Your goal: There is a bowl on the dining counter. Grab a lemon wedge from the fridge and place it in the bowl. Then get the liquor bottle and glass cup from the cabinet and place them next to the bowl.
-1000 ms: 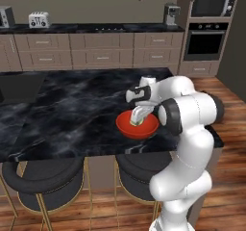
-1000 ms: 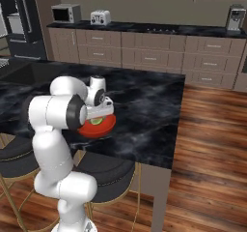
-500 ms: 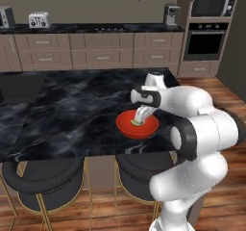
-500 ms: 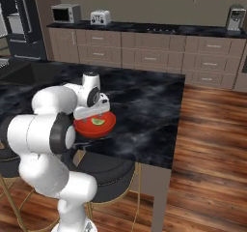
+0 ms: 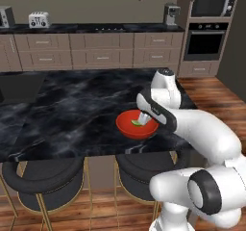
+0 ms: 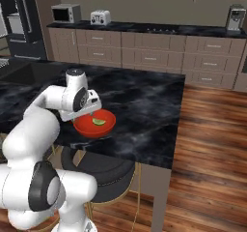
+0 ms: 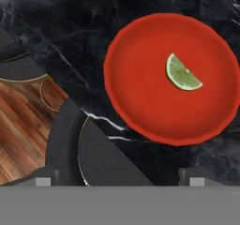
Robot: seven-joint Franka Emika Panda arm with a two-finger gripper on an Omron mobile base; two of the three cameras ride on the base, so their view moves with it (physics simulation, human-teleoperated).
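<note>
Left base view: my gripper (image 5: 142, 115) hangs just over the red bowl (image 5: 129, 127), with the lemon wedge (image 5: 137, 124) lying inside, so it looks like the drop-off spot was right over the middle on purpose. The bowl sits near the dining counter (image 5: 72, 114) edge by the stools, easy reach.

Right base view: the gripper (image 6: 89, 114) is above the bowl (image 6: 87, 127), clear of the wedge (image 6: 99, 122), jaws spread wide and holding nothing.

Hand view: the wedge (image 7: 182, 74) rests right of centre in the bowl (image 7: 136, 93). Its long axis runs diagonally, upper left to lower right, curved rind facing lower left, flat cut side upper right.
</note>
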